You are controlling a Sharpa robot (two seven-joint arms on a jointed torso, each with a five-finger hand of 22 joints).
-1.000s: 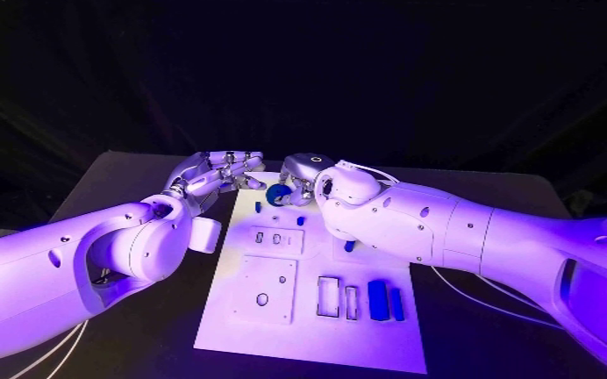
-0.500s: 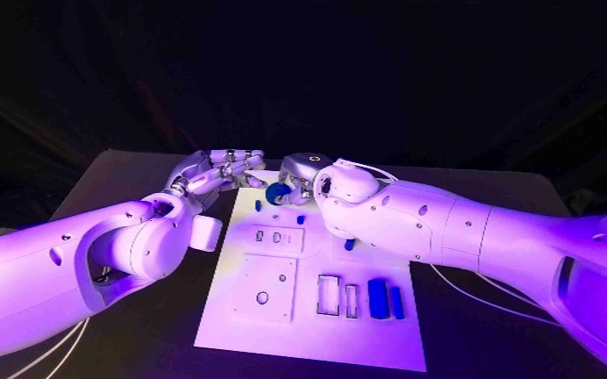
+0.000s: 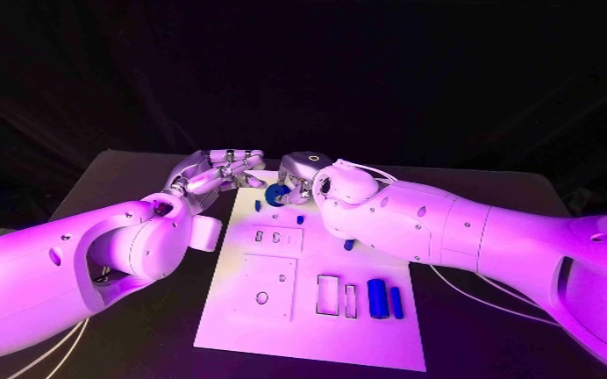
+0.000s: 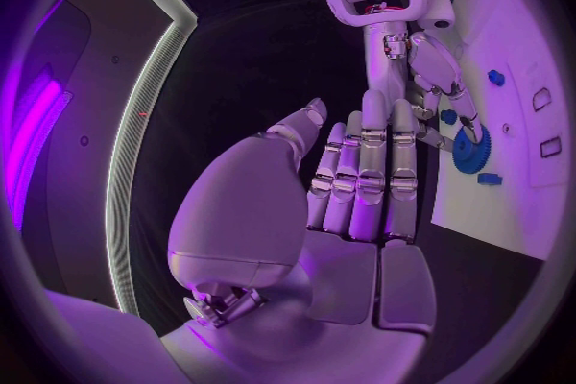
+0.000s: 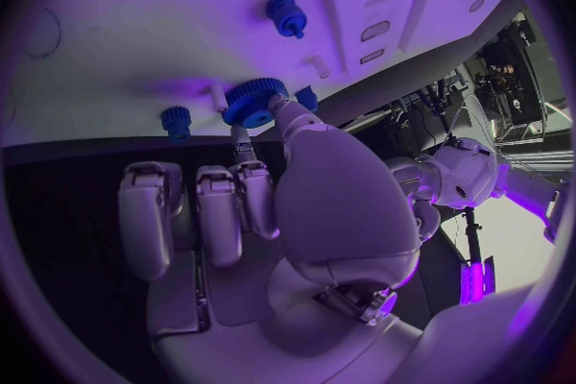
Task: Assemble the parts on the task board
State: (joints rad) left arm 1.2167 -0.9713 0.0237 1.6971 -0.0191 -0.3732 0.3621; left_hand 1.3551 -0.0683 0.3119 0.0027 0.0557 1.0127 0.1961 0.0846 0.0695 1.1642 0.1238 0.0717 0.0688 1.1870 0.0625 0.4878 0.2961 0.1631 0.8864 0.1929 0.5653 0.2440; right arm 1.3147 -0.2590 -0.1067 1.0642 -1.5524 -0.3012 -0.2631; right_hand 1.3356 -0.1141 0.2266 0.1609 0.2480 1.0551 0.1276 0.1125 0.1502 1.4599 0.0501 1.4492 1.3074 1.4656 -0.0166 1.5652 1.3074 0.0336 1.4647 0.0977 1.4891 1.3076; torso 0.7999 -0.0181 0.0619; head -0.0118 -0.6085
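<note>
**Gear pinched at the board's far end**

I see my right hand (image 3: 308,179) pinching a blue gear (image 3: 277,194) between thumb and a finger, at the far end of the task board (image 3: 310,331). The gear lies nearly flat, its flat face turned up; my left hand's fingers (image 4: 372,163) lie straight, close together and hold nothing. Near the board's right side lie two blue bars (image 3: 384,299), side by side, long axes running near to far. The board rests on the black desk (image 3: 487,326).
</note>
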